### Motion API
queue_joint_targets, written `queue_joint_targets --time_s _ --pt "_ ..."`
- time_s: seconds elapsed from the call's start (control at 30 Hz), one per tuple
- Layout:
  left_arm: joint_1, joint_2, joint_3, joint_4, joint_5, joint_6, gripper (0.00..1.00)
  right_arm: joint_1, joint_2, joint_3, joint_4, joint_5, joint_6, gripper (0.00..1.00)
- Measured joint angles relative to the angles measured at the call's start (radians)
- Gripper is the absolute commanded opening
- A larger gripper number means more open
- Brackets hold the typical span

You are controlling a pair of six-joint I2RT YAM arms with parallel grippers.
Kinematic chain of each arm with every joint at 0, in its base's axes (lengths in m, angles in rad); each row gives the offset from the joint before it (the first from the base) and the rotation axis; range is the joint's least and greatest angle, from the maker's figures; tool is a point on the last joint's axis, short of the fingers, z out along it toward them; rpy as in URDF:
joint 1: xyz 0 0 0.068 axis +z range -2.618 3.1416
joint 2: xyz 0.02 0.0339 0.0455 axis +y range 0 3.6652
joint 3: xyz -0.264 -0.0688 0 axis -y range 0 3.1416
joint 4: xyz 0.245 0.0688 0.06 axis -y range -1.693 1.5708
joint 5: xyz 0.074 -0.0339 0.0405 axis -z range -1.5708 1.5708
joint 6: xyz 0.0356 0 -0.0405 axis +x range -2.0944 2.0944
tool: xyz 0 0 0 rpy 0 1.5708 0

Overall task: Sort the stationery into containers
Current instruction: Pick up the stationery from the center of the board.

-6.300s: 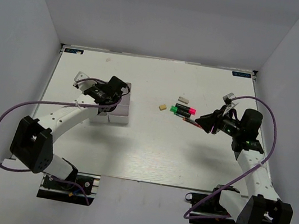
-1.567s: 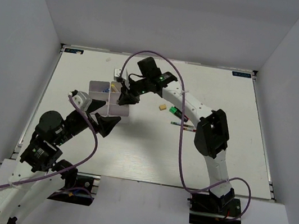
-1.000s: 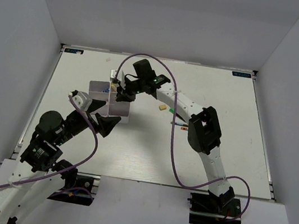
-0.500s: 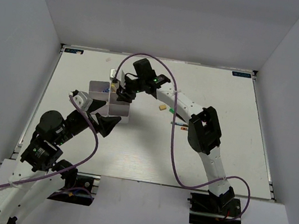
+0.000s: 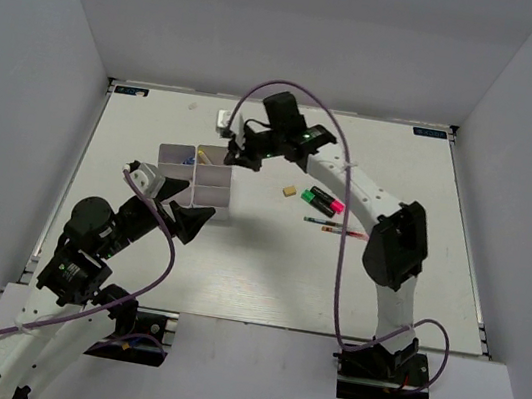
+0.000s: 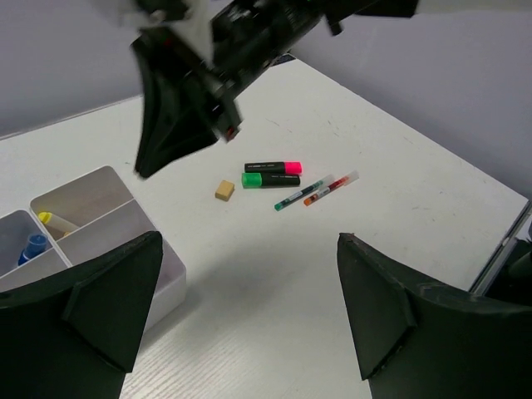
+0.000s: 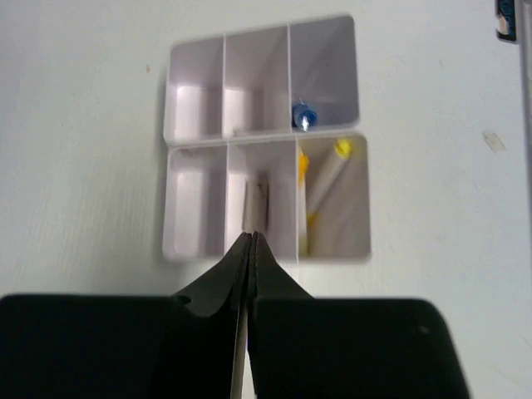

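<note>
The containers point(image 5: 209, 190) are two pale divided trays side by side at the table's left middle. In the right wrist view a grey eraser point(image 7: 256, 202) lies in the containers' point(image 7: 195, 208) middle compartment, white and yellow pens point(image 7: 324, 179) in the one beside it. My right gripper point(image 5: 240, 152) hovers just to the right of the trays, shut point(image 7: 252, 241) with nothing in it. My left gripper point(image 5: 192, 220) stands open point(image 6: 249, 307) in front of the trays, empty. On the table lie a beige eraser point(image 5: 290, 191), pink point(image 6: 273, 168) and green point(image 6: 264, 179) highlighters, and two thin pens point(image 5: 332, 227).
A blue-tipped item point(image 7: 302, 115) sits in a far compartment. The right arm point(image 5: 350, 178) arches over the loose stationery. A small white object point(image 5: 223, 118) lies near the table's back edge. Grey walls stand on three sides.
My right gripper has let the eraser go into the tray, shut, and drawn back and to the right, off the trays. The left arm has risen and moved to the front of the trays.
</note>
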Motion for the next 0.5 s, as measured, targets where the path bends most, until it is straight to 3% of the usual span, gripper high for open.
queue_joint_targets --time_s 0.1,0.13,0.17,0.23,0.3,0.33,0.37,0.4,0.5 --pt "0.000 -0.003 -0.001 -0.001 0.004 -0.001 0.69 -0.054 -0.125 -0.122 0.025 0.018 -0.018 0.01" --pt "0.000 -0.005 -0.001 -0.001 0.008 0.001 0.61 -0.078 -0.163 -0.169 0.039 0.025 -0.026 0.10" --pt "0.000 -0.006 -0.001 0.000 0.010 0.002 0.42 -0.103 -0.200 -0.218 0.051 0.033 -0.036 0.37" --pt "0.000 -0.005 -0.001 -0.001 0.015 0.004 0.30 -0.153 -0.245 -0.304 0.080 0.067 -0.069 0.53" --pt "0.000 0.004 -0.001 -0.002 0.015 0.006 0.32 -0.195 -0.243 -0.359 0.103 0.111 -0.121 0.59" --pt "0.000 0.011 -0.001 -0.003 0.015 0.009 0.37 -0.210 -0.228 -0.381 0.111 0.132 -0.148 0.60" --pt "0.000 0.021 -0.001 -0.006 0.014 0.011 0.50 -0.220 -0.209 -0.397 0.114 0.151 -0.182 0.62" --pt "0.000 0.031 -0.001 -0.009 0.014 0.013 0.56 -0.230 -0.182 -0.409 0.113 0.167 -0.217 0.62" --pt "0.000 0.053 -0.001 -0.028 0.002 0.009 0.65 -0.254 -0.092 -0.406 0.089 0.183 -0.317 0.64"
